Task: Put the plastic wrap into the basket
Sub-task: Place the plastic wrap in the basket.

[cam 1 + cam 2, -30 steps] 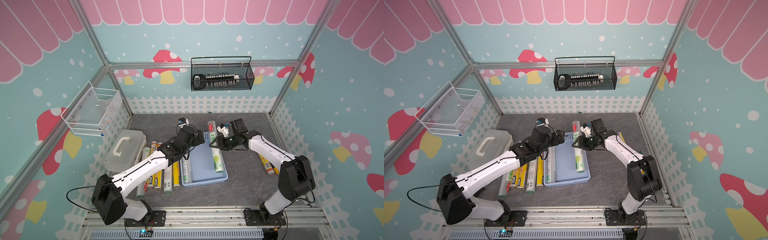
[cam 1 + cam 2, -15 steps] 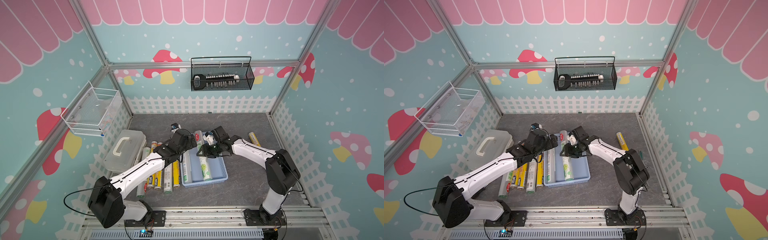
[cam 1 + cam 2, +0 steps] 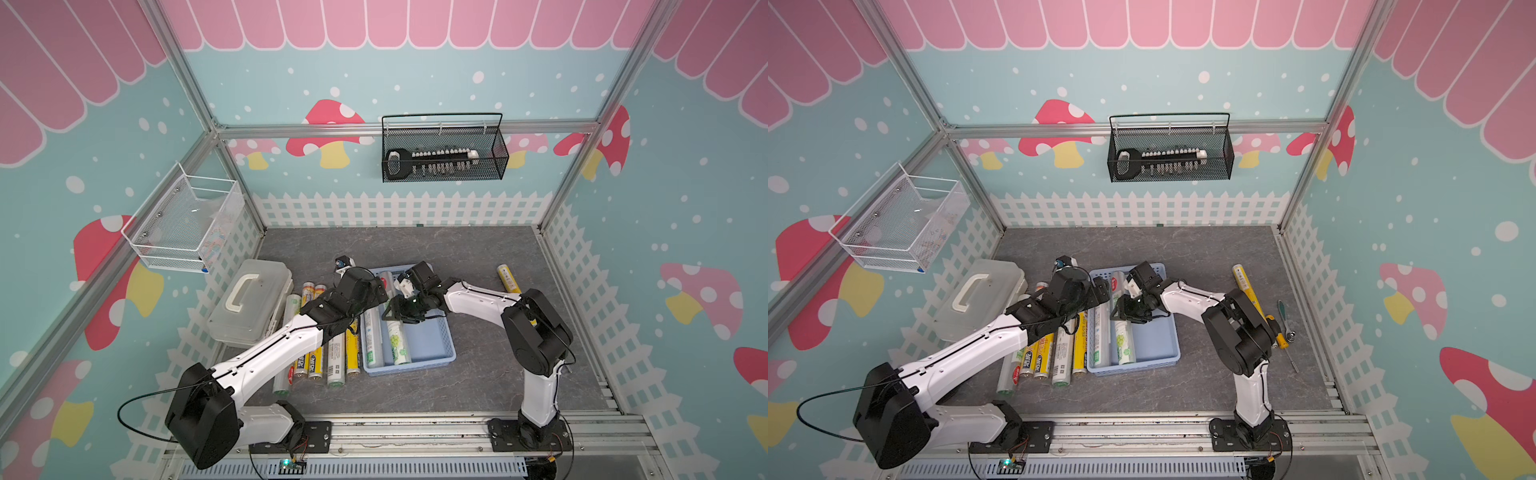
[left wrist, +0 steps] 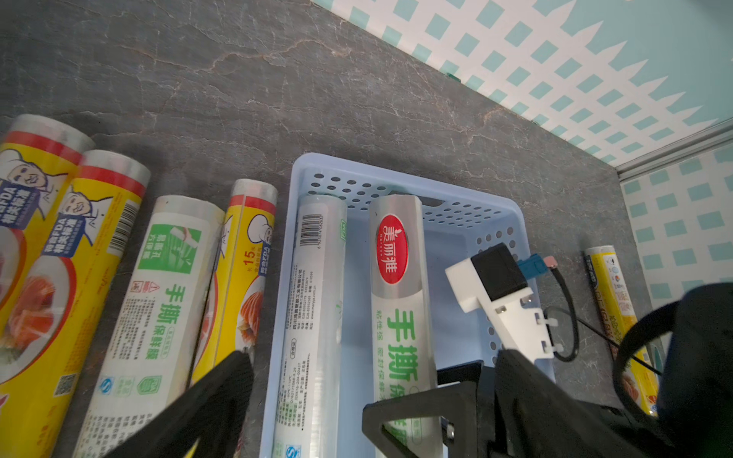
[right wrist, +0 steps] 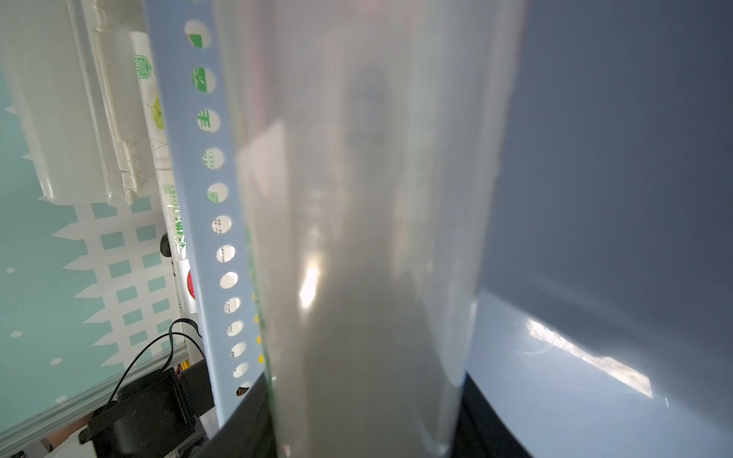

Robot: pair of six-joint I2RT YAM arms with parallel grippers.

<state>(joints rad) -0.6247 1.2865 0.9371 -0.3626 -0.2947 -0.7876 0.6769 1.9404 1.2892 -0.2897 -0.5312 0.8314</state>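
Your right end effector (image 3: 401, 313) grips a plastic wrap roll (image 3: 397, 345) inside the basket (image 3: 433, 338); left end effector (image 3: 380, 291) hangs open.

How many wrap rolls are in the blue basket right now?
2. A clear roll lies along the basket's left wall; the green-printed roll is beside it, the right gripper shut on it. The arms may hide more.

blurry plastic wrap roll (image 5: 357, 238), ends off-frame

Left pincer (image 3: 380, 293) spread wide, right pincer (image 3: 401, 313) clamped.
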